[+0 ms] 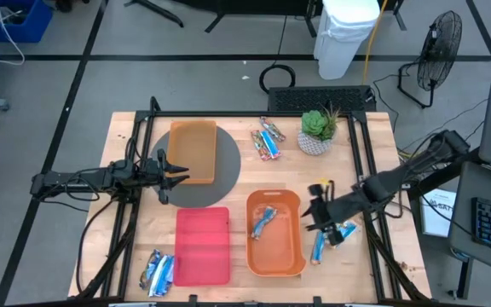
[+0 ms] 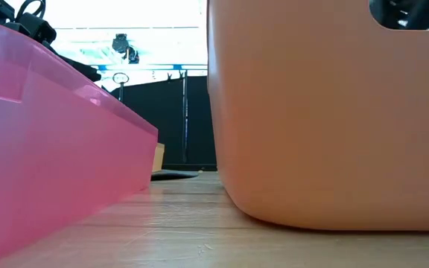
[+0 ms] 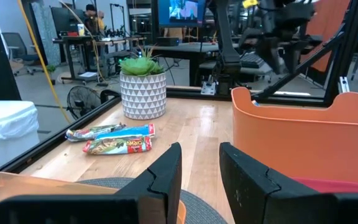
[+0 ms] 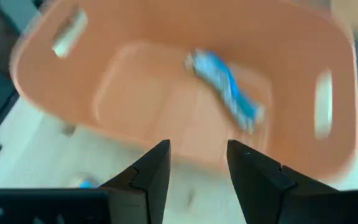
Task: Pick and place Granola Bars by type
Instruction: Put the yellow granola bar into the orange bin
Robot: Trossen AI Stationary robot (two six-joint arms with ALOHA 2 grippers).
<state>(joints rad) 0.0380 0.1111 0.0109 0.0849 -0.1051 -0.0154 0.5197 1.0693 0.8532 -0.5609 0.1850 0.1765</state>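
red "dinky"-like lettering on bar wrapper (image 3: pixel 118 145)

High view looks straight down on the rounded orange plastic tray (image 1: pixel 275 234), arms either side. Low view sits at tabletop level, pressed close against that tray's wall (image 2: pixel 326 119). Right wrist view peers down into it (image 4: pixel 135 93); left wrist view faces level across it (image 3: pixel 303 134).

Bright, even light; wrist view perhaps motion-blurred
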